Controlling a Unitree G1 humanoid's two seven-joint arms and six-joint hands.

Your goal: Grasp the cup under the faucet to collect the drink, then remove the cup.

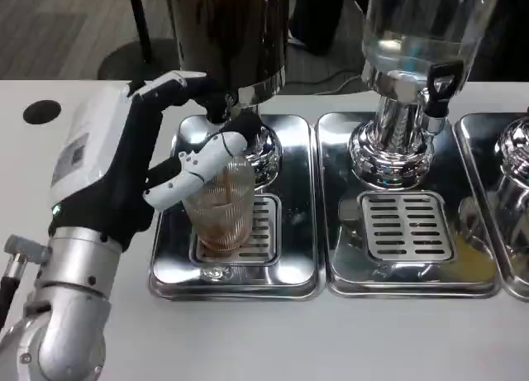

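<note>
A drink-serving station in an office or lab-like room is suggested: polished beverage dispensers (409,75) with steel drip trays (413,228) are lined up on a white bench (331,340), and grey carpeted floor (58,26) is seen behind.

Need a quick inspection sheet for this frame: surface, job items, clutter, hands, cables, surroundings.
Surface: white table, three steel drip trays side by side.
Job's things: ribbed clear cup upright on left drip tray grate, under the dark dispenser; brownish drink inside, level hard to tell.
Clutter: nothing seen.
Hands: left hand at the dark dispenser's tap, above the cup; right hand nothing seen.
Cables: cable behind the dispensers; black hose at the left forearm.
Surroundings: clear dispenser with black tap over middle tray; round black mark on table; carpet floor beyond.
</note>
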